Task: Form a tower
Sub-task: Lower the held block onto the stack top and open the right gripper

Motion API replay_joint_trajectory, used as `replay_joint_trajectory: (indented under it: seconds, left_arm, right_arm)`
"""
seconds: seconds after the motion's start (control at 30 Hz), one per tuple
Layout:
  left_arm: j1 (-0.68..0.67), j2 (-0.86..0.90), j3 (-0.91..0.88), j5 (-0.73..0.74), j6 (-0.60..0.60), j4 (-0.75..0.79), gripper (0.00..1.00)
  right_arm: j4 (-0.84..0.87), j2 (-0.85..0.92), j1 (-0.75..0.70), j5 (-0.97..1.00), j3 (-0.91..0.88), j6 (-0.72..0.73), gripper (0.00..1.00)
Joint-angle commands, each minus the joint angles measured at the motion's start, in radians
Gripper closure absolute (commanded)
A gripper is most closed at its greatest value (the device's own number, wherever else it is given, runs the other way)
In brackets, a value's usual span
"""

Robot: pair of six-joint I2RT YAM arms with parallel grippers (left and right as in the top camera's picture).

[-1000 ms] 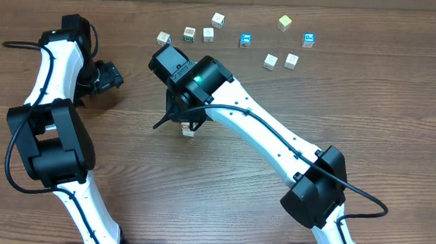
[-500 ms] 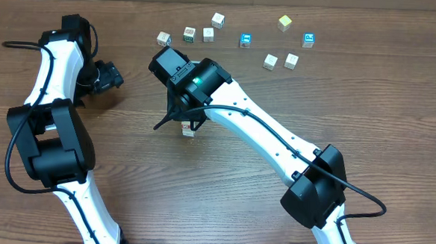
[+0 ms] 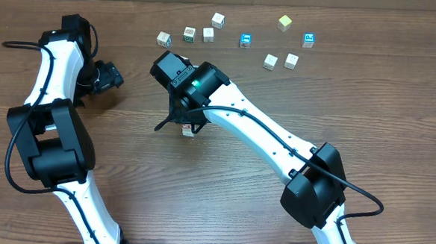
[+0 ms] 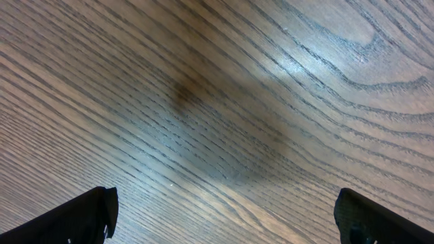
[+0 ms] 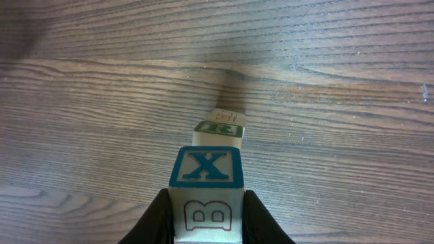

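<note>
Right gripper (image 5: pixel 207 218): closed on the X cube (image 5: pixel 205 177), a pale wooden cube with a B on top and a blue X on its side, one finger on each flank. This cube sits directly above the tower (image 5: pixel 218 129), whose top cube bears a green R; contact between them cannot be determined. The tower stands on the table (image 3: pixel 398 109). Left gripper (image 4: pixel 227 218): jaws fully apart, empty, well left of the tower. Loose cubes (image 3: pixel 208 34) lie scattered beyond the tower
</note>
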Motion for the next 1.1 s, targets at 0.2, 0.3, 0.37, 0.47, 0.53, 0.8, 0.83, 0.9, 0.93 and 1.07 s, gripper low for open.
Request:
replay_joint_trajectory:
  seconds: [0.2,0.3,0.37,0.47,0.53,0.8,0.83,0.9,0.93,1.07]
  left_arm:
    - [-0.007,0.012,0.002,-0.005,0.012,0.0,0.0]
    - [-0.007,0.012,0.002,-0.005,0.012,0.0,0.0]
    - [-0.007,0.012,0.002,-0.005,0.012,0.0,0.0]
    - [-0.007,0.012,0.002,-0.005,0.012,0.0,0.0]
    - [-0.007,0.012,0.002,-0.005,0.012,0.001,0.0]
    - [-0.007,0.012,0.002,-0.005,0.012,0.0,0.0]
    - [-0.007,0.012,0.002,-0.005,0.012,0.0,0.0]
    - [-0.007,0.012,0.002,-0.005,0.012,0.0,0.0]
    - [-0.007,0.012,0.002,-0.005,0.011,0.0,0.0]
    - [-0.007,0.012,0.002,-0.005,0.012,0.001,0.0]
  right_arm:
    - [0.031,-0.013,0.002,0.006,-0.035,0.023,0.8]
    - [0.04,-0.013,0.002,0.006,-0.045,0.023,0.8]
    - [0.044,-0.013,0.002,0.006,-0.045,0.022,0.79]
    - [0.046,-0.013,0.002,0.006,-0.045,0.022,0.76]
    - [0.046,-0.013,0.002,0.006,-0.045,0.022,0.75]
    - [0.046,-0.013,0.005,0.006,-0.045,0.022,0.75]
    - [0.046,-0.013,0.005,0.006,-0.045,0.022,0.75]
    - [0.046,-0.013,0.005,0.006,-0.045,0.022,0.75]
    - [0.046,-0.013,0.005,0.006,-0.045,0.022,0.75]
    - [0.046,-0.013,0.006,0.006,-0.045,0.022,0.75]
